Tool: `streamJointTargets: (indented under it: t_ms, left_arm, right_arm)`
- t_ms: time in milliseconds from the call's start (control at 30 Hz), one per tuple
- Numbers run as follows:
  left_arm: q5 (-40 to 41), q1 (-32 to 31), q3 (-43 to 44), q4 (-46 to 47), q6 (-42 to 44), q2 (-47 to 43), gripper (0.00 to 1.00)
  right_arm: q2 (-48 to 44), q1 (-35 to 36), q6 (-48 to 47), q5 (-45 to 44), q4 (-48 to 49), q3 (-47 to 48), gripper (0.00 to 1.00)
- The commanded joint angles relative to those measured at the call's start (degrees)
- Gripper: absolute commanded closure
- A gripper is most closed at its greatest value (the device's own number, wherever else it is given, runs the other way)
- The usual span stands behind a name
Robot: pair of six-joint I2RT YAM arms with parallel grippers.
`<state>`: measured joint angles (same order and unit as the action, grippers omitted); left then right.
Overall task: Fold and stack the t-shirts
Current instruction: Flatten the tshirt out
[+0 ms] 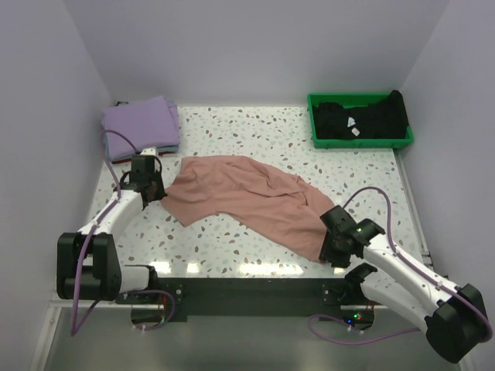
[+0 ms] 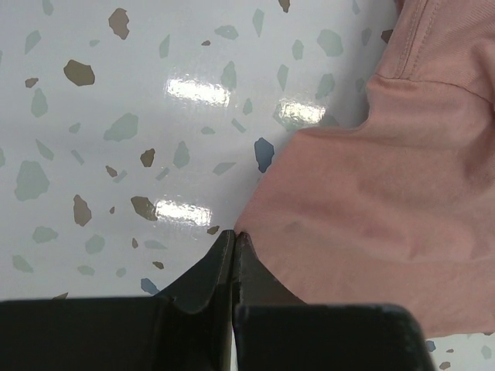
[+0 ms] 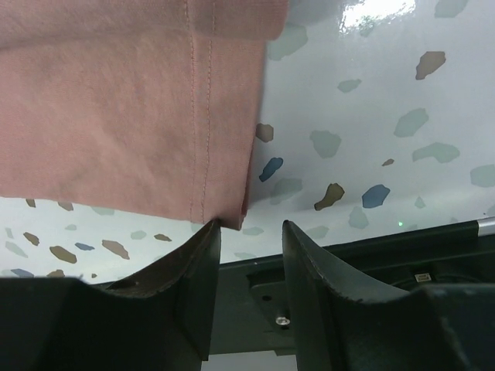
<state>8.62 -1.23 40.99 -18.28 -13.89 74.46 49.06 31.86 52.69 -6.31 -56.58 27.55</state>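
The salmon-pink t-shirt [image 1: 247, 197] lies spread out and wrinkled, running diagonally across the table from left to near right. My left gripper [image 1: 157, 193] is at its left edge. In the left wrist view the gripper [image 2: 234, 232] is shut, its tips pinching the shirt's edge [image 2: 387, 201]. My right gripper [image 1: 331, 253] is at the shirt's near-right corner. In the right wrist view it [image 3: 249, 226] is open, and the stitched hem corner [image 3: 116, 116] touches its left fingertip. A folded lavender t-shirt [image 1: 139, 124] lies at the back left. Black t-shirts [image 1: 363, 117] lie in the tray.
The green plastic tray [image 1: 360, 144] stands at the back right by the wall. A pinkish cloth edge [image 1: 151, 151] shows under the lavender shirt. The table's dark front rail [image 1: 247, 290] is just on the near side of my right gripper [image 3: 348, 263]. White walls close in three sides.
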Motion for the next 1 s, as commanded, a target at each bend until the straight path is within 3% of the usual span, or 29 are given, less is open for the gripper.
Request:
streamJointTargets:
  t_ms: [0, 500, 967]
  left_arm:
    - [-0.9, 0.4, 1.2, 2.3, 0.7, 0.1, 1.00]
    - [-1.0, 0.4, 1.3, 2.3, 0.9, 0.3, 1.00]
    - [-1.2, 0.4, 1.4, 2.3, 1.0, 0.4, 1.00]
  right_arm:
    - [-0.5, 0.2, 1.7, 0.9, 3.2, -1.2, 0.59]
    - [1.2, 0.3, 2.9, -0.6, 4.7, -3.8, 0.65]
    - [0.7, 0.3, 2.1, 0.6, 6.7, -4.4, 0.98]
